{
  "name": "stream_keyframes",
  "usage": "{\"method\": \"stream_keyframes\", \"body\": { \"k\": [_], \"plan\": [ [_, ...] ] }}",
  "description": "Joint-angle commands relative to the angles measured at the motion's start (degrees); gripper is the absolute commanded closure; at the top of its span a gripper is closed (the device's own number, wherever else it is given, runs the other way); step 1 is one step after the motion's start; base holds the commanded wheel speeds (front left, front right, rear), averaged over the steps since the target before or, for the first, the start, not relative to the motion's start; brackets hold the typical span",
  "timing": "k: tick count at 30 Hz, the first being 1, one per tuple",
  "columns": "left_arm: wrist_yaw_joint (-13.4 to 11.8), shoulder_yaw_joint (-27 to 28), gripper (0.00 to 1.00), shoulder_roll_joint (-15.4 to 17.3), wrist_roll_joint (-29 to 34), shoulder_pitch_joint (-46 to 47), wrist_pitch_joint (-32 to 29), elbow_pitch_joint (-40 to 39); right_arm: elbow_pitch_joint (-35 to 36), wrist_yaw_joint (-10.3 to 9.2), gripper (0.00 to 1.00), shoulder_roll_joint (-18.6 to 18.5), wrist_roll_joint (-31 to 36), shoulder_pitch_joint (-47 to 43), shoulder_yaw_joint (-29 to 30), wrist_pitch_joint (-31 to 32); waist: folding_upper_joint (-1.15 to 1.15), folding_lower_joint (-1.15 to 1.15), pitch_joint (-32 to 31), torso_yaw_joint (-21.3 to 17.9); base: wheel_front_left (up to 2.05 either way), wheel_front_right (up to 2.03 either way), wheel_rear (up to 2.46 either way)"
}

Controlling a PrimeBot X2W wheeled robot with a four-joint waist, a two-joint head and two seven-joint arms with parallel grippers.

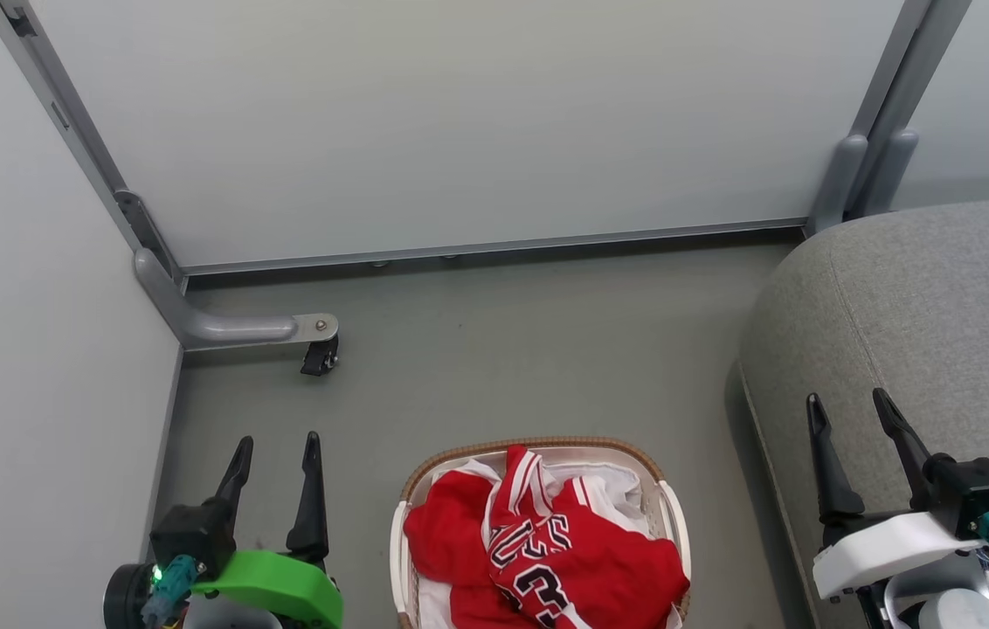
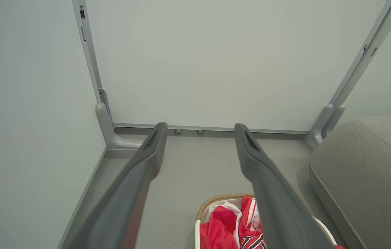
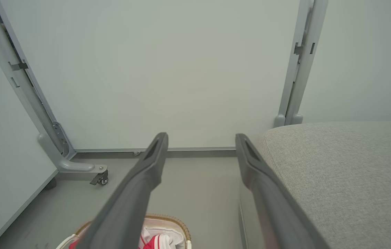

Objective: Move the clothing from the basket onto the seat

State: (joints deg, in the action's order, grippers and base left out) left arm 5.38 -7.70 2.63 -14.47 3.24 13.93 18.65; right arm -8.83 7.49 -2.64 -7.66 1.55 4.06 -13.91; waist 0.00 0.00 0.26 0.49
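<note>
Red basketball jerseys with white trim [image 1: 547,542] are noted heaped in the oval basket with a tan woven rim, between the two sets of jaws. Left gripper [image 1: 279,439] and right gripper [image 1: 848,397]: fingers spread, nothing held. The large grey fabric seat [image 1: 923,297] is seen beneath the right jaws. The first pick is judged not yet begun; a downward reach into the heap is called for.

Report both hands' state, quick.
Left hand: open, holding nothing.
Right hand: open, holding nothing.
</note>
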Motion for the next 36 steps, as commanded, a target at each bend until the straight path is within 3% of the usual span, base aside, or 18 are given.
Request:
{"method": "stream_keyframes", "body": {
  "k": [1,11,36],
  "plan": [
    [0.1,-0.2,0.00,0.4,1.0,-0.6,0.4,0.0,0.0,0.00,0.00,-0.4,1.4,-0.7,0.0,-0.5,0.00,0.00,0.0,0.0,0.00,0.00,0.00],
    [0.1,-0.2,0.00,0.4,3.5,-0.9,1.4,1.0,-0.5,0.00,0.00,-0.4,4.9,-0.7,0.0,-1.4,0.00,0.00,0.1,0.1,0.00,0.00,0.00],
    [0.6,-0.3,0.00,0.4,3.4,0.2,1.2,1.8,-0.3,-0.01,0.00,-0.4,4.9,0.4,-0.2,-1.4,0.00,0.00,1.2,-0.1,0.00,0.00,0.00]
  ]
}}
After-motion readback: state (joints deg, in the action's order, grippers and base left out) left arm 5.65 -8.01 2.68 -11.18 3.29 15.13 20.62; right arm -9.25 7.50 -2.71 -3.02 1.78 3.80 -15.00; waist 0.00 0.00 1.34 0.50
